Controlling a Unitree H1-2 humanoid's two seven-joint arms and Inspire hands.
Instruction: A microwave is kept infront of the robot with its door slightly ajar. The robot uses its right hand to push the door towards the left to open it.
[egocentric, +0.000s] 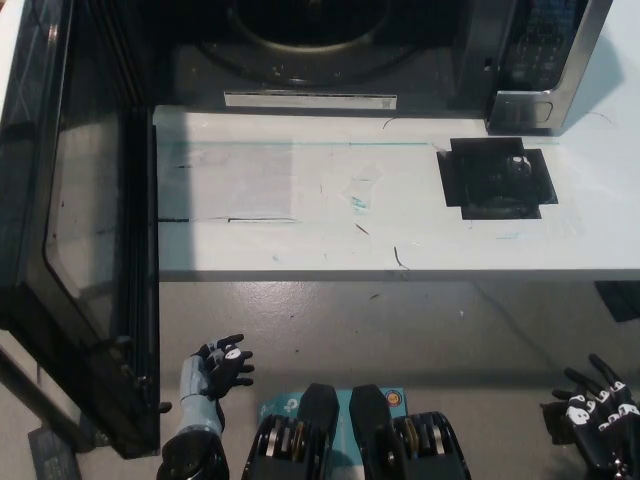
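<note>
fingers (608, 382) spread, door (80, 230) wide open

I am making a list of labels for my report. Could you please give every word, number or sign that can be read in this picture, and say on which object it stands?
No text here can be read for certain.
Long white label on the microwave's lower front edge: print too small.
Control panel at the microwave's right: buttons show, markings blurred.
White marks on the right hand: not legible.
White table: only pen scribbles, no words.
</note>
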